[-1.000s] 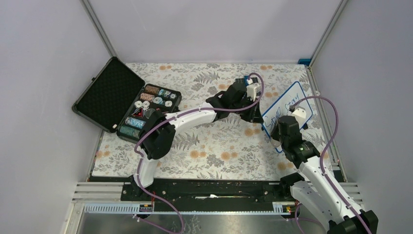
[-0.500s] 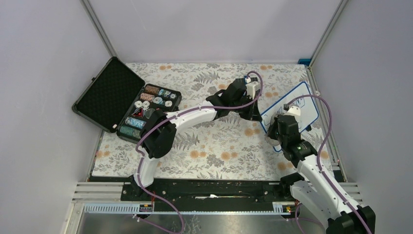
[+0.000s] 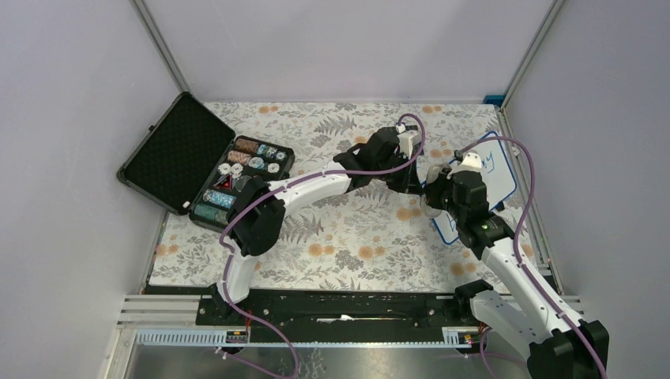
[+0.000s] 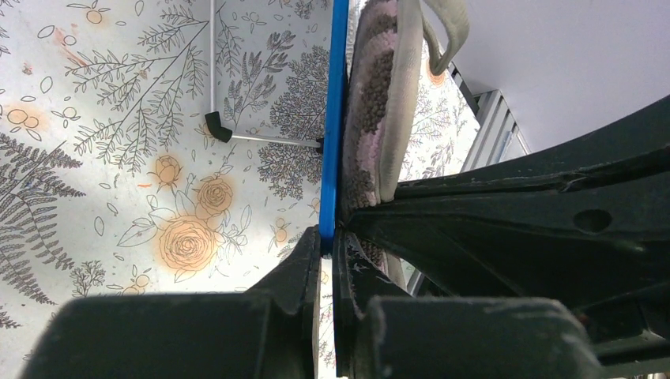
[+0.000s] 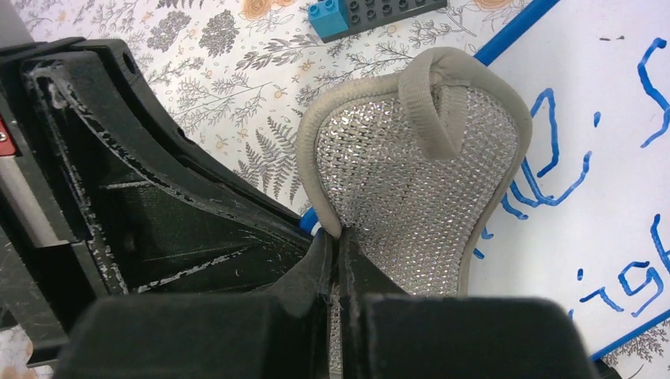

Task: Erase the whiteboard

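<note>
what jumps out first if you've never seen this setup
On the right the two arms meet: the left gripper pinches the blue frame of the whiteboard, while the right gripper holds a silvery mesh pad against its blue handwriting. At the far left lies an open black case of coloured chips.

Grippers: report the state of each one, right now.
Left gripper: shut on the whiteboard edge.
Right gripper: shut on the pad.

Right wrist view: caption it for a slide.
Right jaws pinch a glittery scrubbing pad, pressed to the blue-inked whiteboard.
</note>
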You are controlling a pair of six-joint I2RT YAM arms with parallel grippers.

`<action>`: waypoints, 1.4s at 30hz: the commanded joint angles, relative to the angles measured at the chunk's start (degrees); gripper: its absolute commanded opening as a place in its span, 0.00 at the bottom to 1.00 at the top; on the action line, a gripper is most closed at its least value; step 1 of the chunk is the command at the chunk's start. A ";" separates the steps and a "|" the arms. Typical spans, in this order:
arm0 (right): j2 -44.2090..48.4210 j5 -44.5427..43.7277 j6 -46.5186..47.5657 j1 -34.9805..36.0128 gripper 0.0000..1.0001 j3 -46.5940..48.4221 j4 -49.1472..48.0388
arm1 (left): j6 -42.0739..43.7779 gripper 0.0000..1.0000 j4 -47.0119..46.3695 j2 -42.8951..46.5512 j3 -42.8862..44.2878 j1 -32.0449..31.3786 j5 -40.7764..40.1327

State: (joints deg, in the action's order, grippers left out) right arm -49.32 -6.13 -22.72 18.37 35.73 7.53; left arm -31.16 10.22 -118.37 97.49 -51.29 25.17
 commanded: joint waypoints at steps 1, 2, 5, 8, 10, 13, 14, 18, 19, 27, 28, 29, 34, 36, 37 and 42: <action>-0.17 -3.33 -2.90 0.55 0.00 1.57 -5.13 | 1.75 0.00 -0.62 0.56 1.93 -1.78 0.23; -0.17 -5.32 -3.54 0.43 0.00 1.01 -4.16 | 1.56 0.00 -0.56 0.78 1.79 -1.74 0.17; -0.47 -7.88 -5.78 -0.51 0.00 -0.59 -1.05 | 1.04 0.00 -0.58 1.70 1.04 -1.74 -0.57; -0.39 -9.35 -9.38 -2.51 0.00 -1.80 4.38 | 0.63 0.00 -0.55 2.51 0.45 -1.83 -1.31; 0.09 -9.93 -11.05 -4.29 0.00 -2.80 7.45 | 0.34 0.00 -0.58 2.97 0.20 -1.80 -1.41; 0.61 -8.51 -12.39 -7.72 0.00 -4.56 9.48 | 0.06 0.00 -1.17 3.65 -0.50 -1.85 -1.53; 0.56 -7.39 -12.43 -9.11 0.00 -5.11 9.52 | 0.06 0.00 -1.31 3.81 -0.77 -1.86 -1.64; 0.05 -0.77 -8.56 -9.90 0.00 -5.05 6.75 | -0.08 0.00 -1.35 4.09 -1.23 -1.83 -1.57; 0.35 3.19 -6.32 -9.92 0.00 -4.85 5.00 | -0.25 0.00 -1.39 4.03 -1.29 -1.80 -1.27; -2.33 26.73 -0.20 -9.93 0.00 1.36 -3.99 | -1.36 0.00 -2.66 4.40 -2.09 -2.24 -0.28; -3.38 27.78 -0.29 -9.93 0.00 2.23 -4.79 | -1.37 0.00 -2.74 4.51 -2.13 -2.37 -0.29; -4.20 28.24 -0.49 -9.91 0.00 3.32 -5.57 | -1.37 0.00 -2.75 4.50 -2.21 -2.33 -0.40; -7.15 27.74 -0.58 -9.93 0.00 8.81 -6.46 | -1.29 0.00 -2.76 4.84 -2.31 -2.53 -0.66; -8.34 26.26 -0.49 -9.93 0.00 10.48 -5.60 | -1.27 0.00 -2.77 4.99 -2.43 -2.61 -0.82; -8.82 24.72 -0.83 -9.89 0.00 11.01 -5.24 | -1.27 0.00 -2.76 5.11 -2.52 -2.66 -0.98; -10.19 11.73 -3.62 -10.14 0.00 9.77 -2.85 | -1.60 0.00 -4.19 6.51 -4.24 -2.68 -2.35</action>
State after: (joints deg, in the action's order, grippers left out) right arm -58.28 13.50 -23.81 7.70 43.79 9.78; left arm -33.52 8.73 -116.51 94.89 -51.72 21.58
